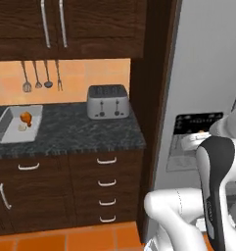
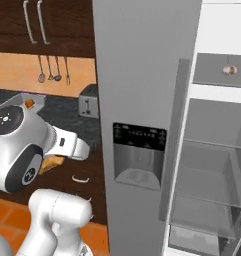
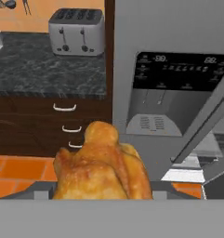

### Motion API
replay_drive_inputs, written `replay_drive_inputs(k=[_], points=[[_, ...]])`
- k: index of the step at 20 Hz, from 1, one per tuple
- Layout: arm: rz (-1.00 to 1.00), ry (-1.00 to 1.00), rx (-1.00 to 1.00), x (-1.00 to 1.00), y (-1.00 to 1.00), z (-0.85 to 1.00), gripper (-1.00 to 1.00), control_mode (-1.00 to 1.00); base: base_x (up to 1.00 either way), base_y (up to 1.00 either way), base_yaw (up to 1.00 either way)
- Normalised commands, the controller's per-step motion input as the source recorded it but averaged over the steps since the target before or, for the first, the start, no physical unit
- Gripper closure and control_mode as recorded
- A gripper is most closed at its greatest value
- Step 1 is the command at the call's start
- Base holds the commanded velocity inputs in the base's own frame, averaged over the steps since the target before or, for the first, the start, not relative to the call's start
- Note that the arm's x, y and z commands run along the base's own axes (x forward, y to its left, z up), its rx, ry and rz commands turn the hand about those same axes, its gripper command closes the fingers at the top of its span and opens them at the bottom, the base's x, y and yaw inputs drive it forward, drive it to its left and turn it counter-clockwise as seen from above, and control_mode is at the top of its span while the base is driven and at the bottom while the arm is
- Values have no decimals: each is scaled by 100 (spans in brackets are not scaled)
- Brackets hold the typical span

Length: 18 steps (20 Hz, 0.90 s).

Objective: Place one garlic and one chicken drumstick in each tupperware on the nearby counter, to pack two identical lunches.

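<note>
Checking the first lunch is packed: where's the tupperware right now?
In the left base view the tupperware sits at the counter's far left, well left of the toaster, with a drumstick and a garlic inside.

Golden-brown drumstick (image 3: 102, 165); black-grey marbled counter (image 1: 80, 130); silver toaster (image 1: 107, 101); grey tupperware (image 1: 9, 132); orange floor tiles (image 1: 65, 240).

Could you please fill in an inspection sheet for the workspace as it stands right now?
Surface: dark counter, mostly bare.
Job's things: tupperware at the counter's left holds a chicken drumstick and a garlic; another garlic on a shelf in the open fridge; a second drumstick sits in the hand.
Clutter: toaster.
Hand: closed on the second drumstick.
Cables: nothing seen.
Surroundings: utensils on the wall, fridge dispenser.
</note>
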Motion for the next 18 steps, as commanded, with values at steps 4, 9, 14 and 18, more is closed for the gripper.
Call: replay_drive_inputs(k=[4,9,14,18], points=[[0,0,0,0,0,0,100,100,1,100,0],[0,0,0,0,0,0,100,100,0,100,0],[0,0,0,0,0,0,100,100,11,100,1],[0,0,0,0,0,0,100,100,38,100,1]])
